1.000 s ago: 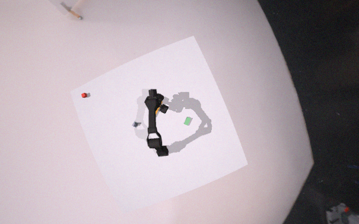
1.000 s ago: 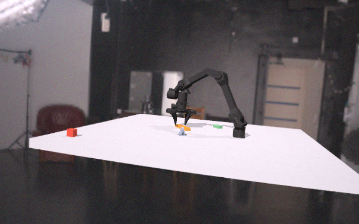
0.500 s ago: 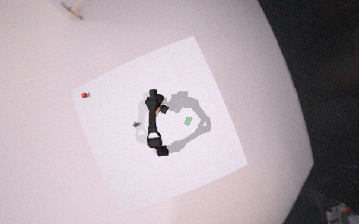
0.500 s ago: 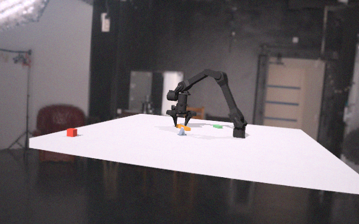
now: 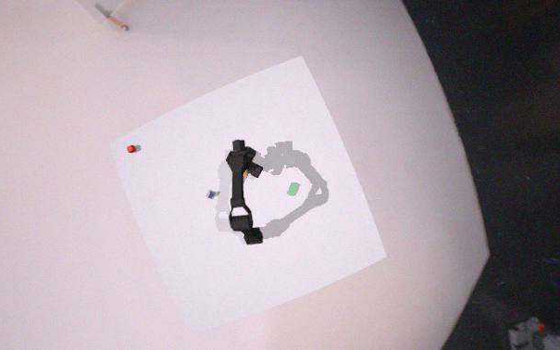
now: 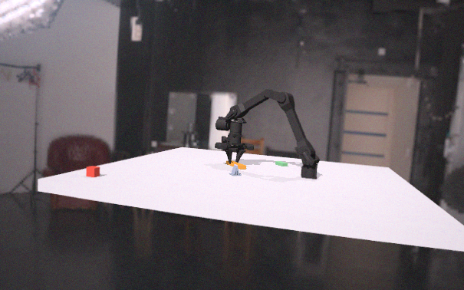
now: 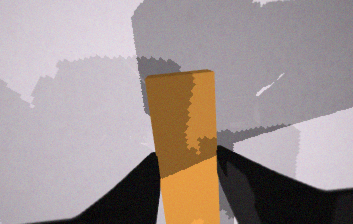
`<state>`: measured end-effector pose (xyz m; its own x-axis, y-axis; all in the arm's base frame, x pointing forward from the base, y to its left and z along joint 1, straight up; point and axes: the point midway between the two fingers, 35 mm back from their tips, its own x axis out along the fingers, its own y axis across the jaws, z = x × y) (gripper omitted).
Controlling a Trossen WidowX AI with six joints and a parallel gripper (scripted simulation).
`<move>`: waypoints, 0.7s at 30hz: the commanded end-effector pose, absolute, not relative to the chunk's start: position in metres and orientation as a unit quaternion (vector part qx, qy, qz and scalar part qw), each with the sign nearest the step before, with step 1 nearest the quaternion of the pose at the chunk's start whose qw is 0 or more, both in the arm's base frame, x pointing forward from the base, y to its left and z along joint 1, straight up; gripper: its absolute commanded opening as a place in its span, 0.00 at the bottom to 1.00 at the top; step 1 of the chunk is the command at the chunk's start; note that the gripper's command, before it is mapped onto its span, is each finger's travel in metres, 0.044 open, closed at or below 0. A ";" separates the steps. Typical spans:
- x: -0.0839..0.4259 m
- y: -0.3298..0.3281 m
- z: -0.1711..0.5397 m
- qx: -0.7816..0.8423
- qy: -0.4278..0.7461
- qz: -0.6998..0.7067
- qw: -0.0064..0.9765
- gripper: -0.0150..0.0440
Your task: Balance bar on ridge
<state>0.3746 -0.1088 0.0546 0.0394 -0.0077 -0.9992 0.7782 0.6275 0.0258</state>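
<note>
The orange bar [image 7: 182, 125] [image 6: 239, 166] lies low at the table surface, and in the top view only a sliver of the bar [image 5: 245, 174] shows under the arm. My gripper [image 7: 186, 155] [image 6: 234, 159] points straight down over it. The two dark fingers press against the bar's long sides near one end, so the gripper is shut on the bar. The ridge [image 6: 235, 170] [image 5: 210, 194] is a small grey-blue wedge. It stands on the table a short way in front of the bar, apart from it.
A red cube [image 5: 130, 148] [image 6: 93, 171] sits near the table's far left corner. A flat green block [image 5: 293, 189] [image 6: 281, 163] lies to the right of the gripper. The arm's base [image 5: 252, 236] [image 6: 309, 170] stands to the right of the bar.
</note>
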 end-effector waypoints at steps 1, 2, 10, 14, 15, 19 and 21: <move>0.375 -0.109 0.054 0.309 0.624 -0.301 0.651 0.45; 0.375 -0.109 0.054 0.309 0.624 -0.301 0.651 0.44; 0.376 -0.109 0.066 0.308 0.624 -0.301 0.651 0.25; 0.376 -0.109 0.076 0.308 0.624 -0.301 0.651 0.25; 0.376 -0.109 0.078 0.308 0.624 -0.301 0.651 0.25; 0.377 -0.110 0.089 0.308 0.625 -0.301 0.652 0.25; 0.376 -0.110 0.094 0.307 0.625 -0.301 0.652 0.25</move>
